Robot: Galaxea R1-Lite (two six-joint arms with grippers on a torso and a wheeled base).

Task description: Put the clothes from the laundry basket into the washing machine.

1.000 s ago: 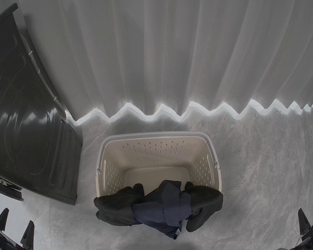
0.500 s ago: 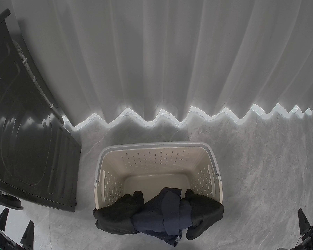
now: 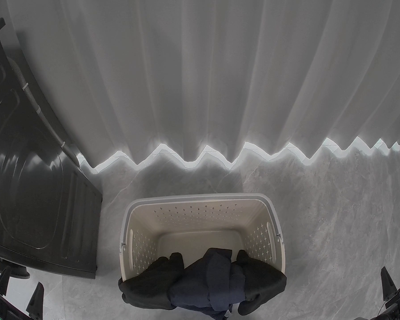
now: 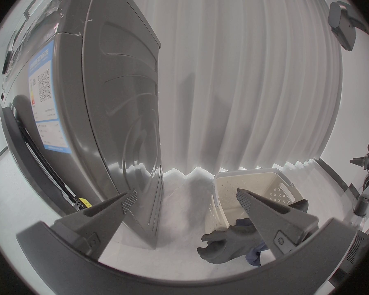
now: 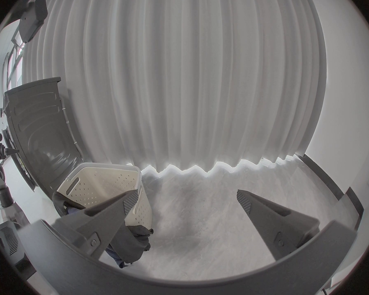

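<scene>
Near edge of the laundry basket point(image 3: 200, 198): the clothes point(image 3: 209, 281) hang over the near rim as one dark bundle, part inside and part spilling down the outside towards me. The far half of the basket shows bare bottom.

Long axis of the bundle: left to right, along the near rim. Black pieces at both ends, a navy piece over the middle.

Left gripper point(image 3: 20, 290): low at the near left, fingers apart, nothing between them. Right gripper point(image 3: 398, 272): low at the near right, fingers apart, also holding nothing. The bundle lies between the two, well apart from each. By my judgement the left one is slightly the nearer.

Washing machine point(image 3: 26, 192): left of the basket, just beside it, with a strip of floor point(image 3: 342, 227) between. Its dark side panel faces the basket. The front faces the near left, and I cannot tell from these views whether the door is open.

Judgement on the next move: the left arm suits it, being on the machine's side. It would reach right and a little farther out to the bundle's left end.

Room: open floor right of the basket and in front of it. The curtain point(image 3: 209, 67) hangs behind, near the far rim. The tight spot is the gap between basket and machine, and a loose end may catch the rim on lifting.
</scene>
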